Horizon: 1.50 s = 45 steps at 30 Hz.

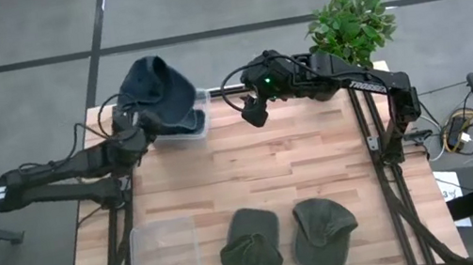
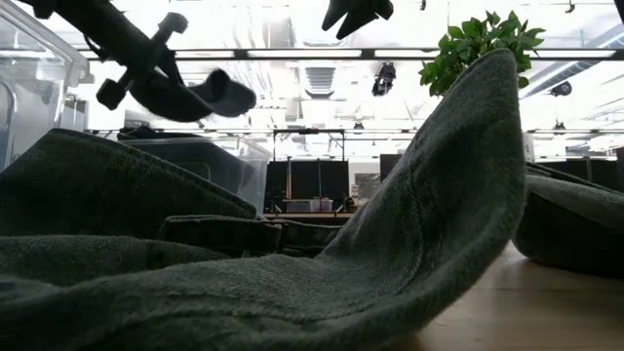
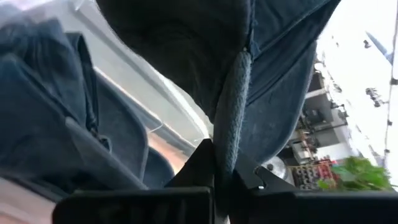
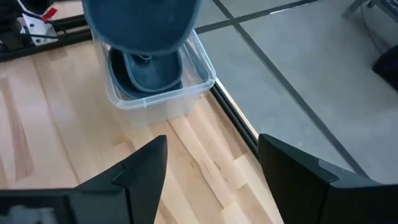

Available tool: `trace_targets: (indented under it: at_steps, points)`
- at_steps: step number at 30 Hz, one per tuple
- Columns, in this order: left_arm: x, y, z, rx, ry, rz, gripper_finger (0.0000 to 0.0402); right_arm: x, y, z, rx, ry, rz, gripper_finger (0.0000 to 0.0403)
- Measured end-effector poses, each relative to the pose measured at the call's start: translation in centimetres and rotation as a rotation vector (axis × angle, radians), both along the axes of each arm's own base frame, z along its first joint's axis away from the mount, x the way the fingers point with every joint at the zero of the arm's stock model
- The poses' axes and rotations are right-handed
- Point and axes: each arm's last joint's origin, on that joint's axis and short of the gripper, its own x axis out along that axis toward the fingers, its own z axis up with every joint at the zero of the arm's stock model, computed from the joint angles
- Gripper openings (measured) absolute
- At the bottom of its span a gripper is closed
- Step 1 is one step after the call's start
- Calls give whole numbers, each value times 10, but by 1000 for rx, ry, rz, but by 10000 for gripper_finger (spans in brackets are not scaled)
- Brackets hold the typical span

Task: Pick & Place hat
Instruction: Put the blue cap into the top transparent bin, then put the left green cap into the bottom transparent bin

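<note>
A dark blue hat [image 1: 156,90] hangs in my left gripper [image 1: 141,121] above a clear bin [image 1: 199,122] at the table's far edge. A second blue hat [image 4: 149,71] lies inside that bin. My left gripper [image 3: 227,165] is shut on the held hat [image 3: 186,50]. My right gripper [image 1: 255,110] hovers open above the far middle of the table, right of the bin, touching nothing; its fingers [image 4: 146,168] frame the bin in the right wrist view. Two green hats [image 1: 251,244] [image 1: 323,230] rest on the near edge. My left gripper pinches the blue hat's rim [image 3: 231,118] between its two fingers, on a thick folded edge. The hat is lifted clear and hangs out beyond the fingers over the bin [image 3: 155,106]. In the low view the hat [image 2: 210,93] droops from the arm.
An empty clear bin [image 1: 163,258] sits at the near left corner beside the green hats. A potted plant [image 1: 350,27] stands at the far right corner. Bare wood [image 1: 252,168] lies across the table's middle. In the low view a green hat [image 2: 429,224] fills the foreground.
</note>
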Motion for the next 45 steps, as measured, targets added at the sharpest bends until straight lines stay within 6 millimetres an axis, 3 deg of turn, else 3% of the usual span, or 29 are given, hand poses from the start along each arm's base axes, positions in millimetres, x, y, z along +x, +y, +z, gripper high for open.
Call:
trace_targets:
  at_steps: [13,24,31,35,45]
  points:
    - [18,3,-15,-106,-68,54,30,-1,0,-1,-6,21,14,246]
    - [19,3,-16,-105,-44,30,119,-1,0,-1,-11,23,19,241]
    - [18,2,-15,-142,-127,52,162,-1,0,-1,-19,29,29,244]
    - [20,2,-8,-162,-260,58,165,-1,0,-1,-22,29,31,239]
    - [15,-3,24,-146,-265,-136,165,0,0,-1,-27,32,36,244]
